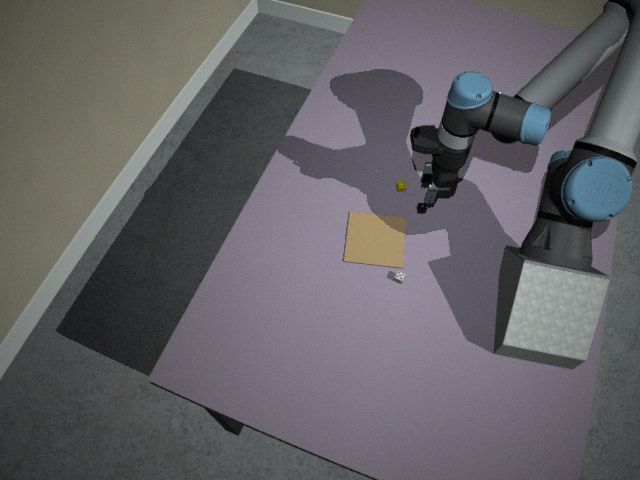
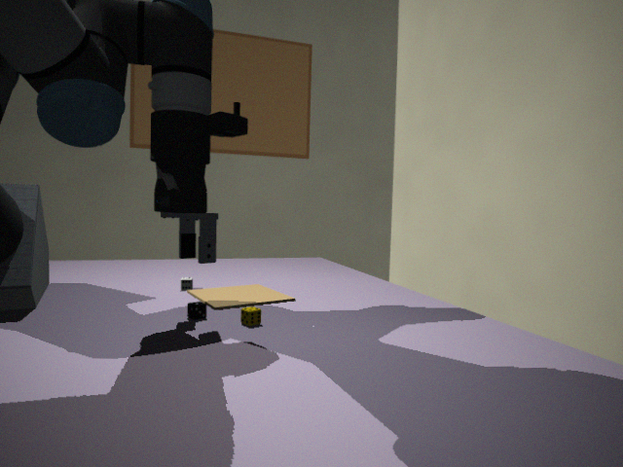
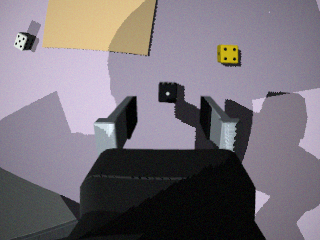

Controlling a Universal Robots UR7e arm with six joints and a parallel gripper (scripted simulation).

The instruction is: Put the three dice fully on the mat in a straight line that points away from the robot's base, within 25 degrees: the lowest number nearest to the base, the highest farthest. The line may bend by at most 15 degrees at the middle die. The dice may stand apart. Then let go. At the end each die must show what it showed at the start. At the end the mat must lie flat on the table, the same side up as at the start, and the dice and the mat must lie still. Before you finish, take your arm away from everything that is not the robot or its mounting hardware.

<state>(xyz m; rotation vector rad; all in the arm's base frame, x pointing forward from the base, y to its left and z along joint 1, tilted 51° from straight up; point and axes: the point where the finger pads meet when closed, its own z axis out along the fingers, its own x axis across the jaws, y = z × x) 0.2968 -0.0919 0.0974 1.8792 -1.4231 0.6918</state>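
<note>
The tan square mat (image 1: 374, 239) (image 2: 241, 294) (image 3: 100, 0) lies flat on the purple table (image 1: 289, 335). No die is on it. A black die (image 1: 421, 208) (image 2: 197, 309) (image 3: 167, 91) lies just off the mat's corner nearest the arm. A yellow die (image 1: 400, 186) (image 2: 250, 315) (image 3: 230, 54) lies a little beyond it. A white die (image 1: 399, 276) (image 2: 186, 283) (image 3: 24, 40) lies off the mat's opposite side. My gripper (image 1: 430, 198) (image 2: 197, 257) (image 3: 168, 109) is open and empty. It hangs well above the black die, which shows between the fingertips in the wrist view.
The robot's grey pedestal (image 1: 550, 315) (image 2: 24, 251) stands on the table's right side. An orange board (image 2: 272, 90) hangs on the back wall. The table's shadow (image 1: 170, 206) lies on the floor left of the table.
</note>
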